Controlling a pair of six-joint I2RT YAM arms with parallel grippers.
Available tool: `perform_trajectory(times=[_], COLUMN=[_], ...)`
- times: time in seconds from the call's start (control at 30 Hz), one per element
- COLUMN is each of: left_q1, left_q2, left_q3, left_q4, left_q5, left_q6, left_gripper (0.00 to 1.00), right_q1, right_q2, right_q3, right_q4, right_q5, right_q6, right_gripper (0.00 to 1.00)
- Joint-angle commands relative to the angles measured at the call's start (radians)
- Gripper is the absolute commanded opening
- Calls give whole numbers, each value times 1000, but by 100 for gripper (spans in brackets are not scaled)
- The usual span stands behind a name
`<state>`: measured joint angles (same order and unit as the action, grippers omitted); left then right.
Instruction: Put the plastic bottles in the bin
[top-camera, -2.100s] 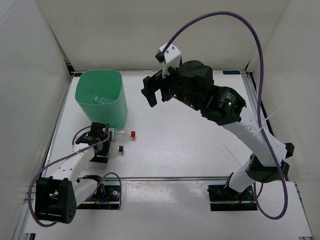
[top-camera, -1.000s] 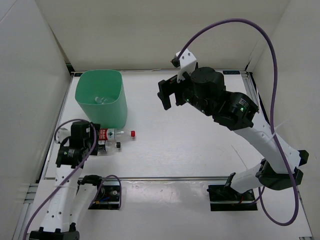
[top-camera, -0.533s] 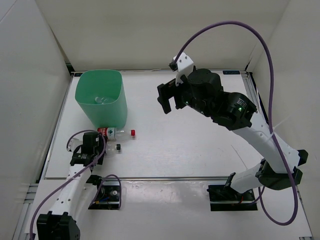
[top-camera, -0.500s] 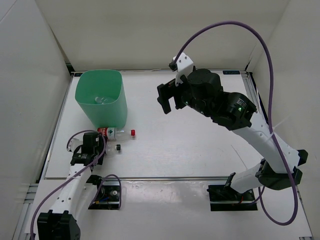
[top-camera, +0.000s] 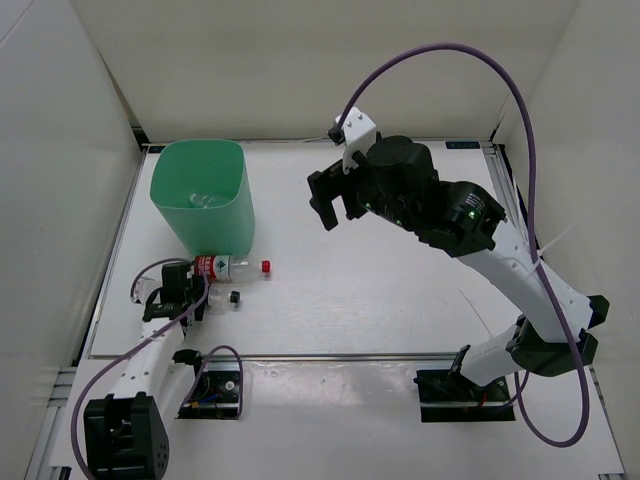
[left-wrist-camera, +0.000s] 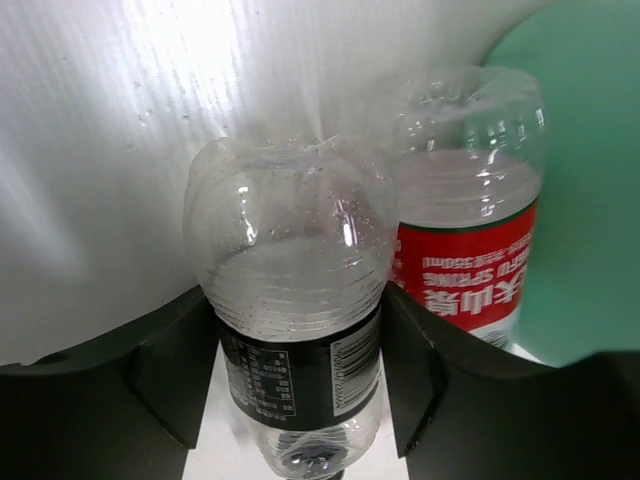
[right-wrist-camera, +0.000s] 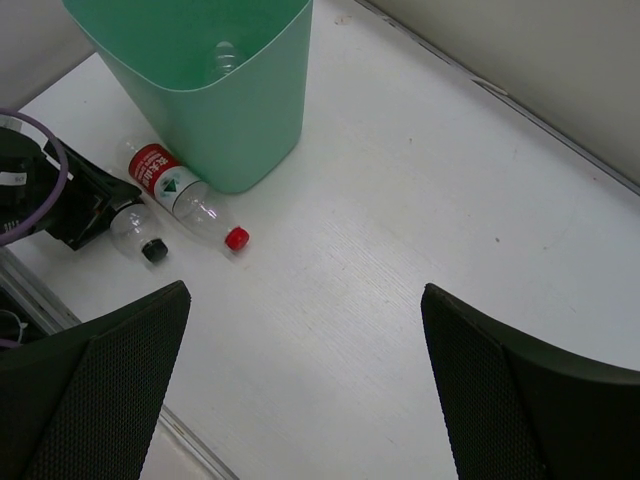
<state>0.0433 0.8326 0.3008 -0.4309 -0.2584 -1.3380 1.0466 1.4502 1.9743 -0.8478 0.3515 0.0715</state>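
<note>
A clear bottle with a black label and black cap (left-wrist-camera: 290, 300) lies on the table, and my left gripper (left-wrist-camera: 297, 315) is closing on its body, one finger against each side. From above this bottle (top-camera: 218, 298) sits by the left gripper (top-camera: 198, 297), near the table's front left. Beside it, touching, lies a red-labelled bottle with a red cap (top-camera: 228, 266) (left-wrist-camera: 465, 230) against the foot of the mint-green bin (top-camera: 215, 228). Another clear bottle (right-wrist-camera: 225, 58) lies inside the bin (right-wrist-camera: 250, 120). My right gripper (top-camera: 331, 205) (right-wrist-camera: 305, 300) hangs open and empty above the table's middle.
White walls close the table on the left, back and right. A metal rail (top-camera: 350, 355) runs along the front edge, with the arm bases in front of it. The purple cable (top-camera: 440, 50) arcs over the right arm.
The left gripper's fingers have closed in on the black-labelled bottle. The right arm has drifted a little to the right, still open.
</note>
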Motion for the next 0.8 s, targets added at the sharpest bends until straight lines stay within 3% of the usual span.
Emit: perform_trajectory(times=[0.0,0.13,0.2,0.37,0.4,0.53,0.6,0.7,0.77], left_q1=[24,61,61,70,70,70,70,70,70], left_q2=[-1,-53,-119,-297,-322,-388,-376,-281,-152], left_q3=[-37,-74,-74,62,133,348,446,634,803], left_q4=[-20,-20,-43,-285,-398,-528,-516,-369,-293], left_q5=[40,111,165,199,155,55,4,-18,-18], left_q6=[42,83,92,22,10,0,51,201,303], left_gripper=[70,61,52,48,48,45,43,43,43], right_q1=[-2,-2,-2,-2,-2,-2,-2,-2,-11], right_q2=[-10,-1,-1,9,9,9,9,9,9], right_q3=[6,6,6,-14,-14,-32,-32,-32,-32], right_q4=[4,4,4,13,13,13,13,22,33], right_q5=[-13,-32,-32,-10,6,24,24,46,55], right_q6=[-16,-16,-16,-7,-7,-7,4,27,27], right_gripper=[100,100,100,100,100,100,100,100,100])
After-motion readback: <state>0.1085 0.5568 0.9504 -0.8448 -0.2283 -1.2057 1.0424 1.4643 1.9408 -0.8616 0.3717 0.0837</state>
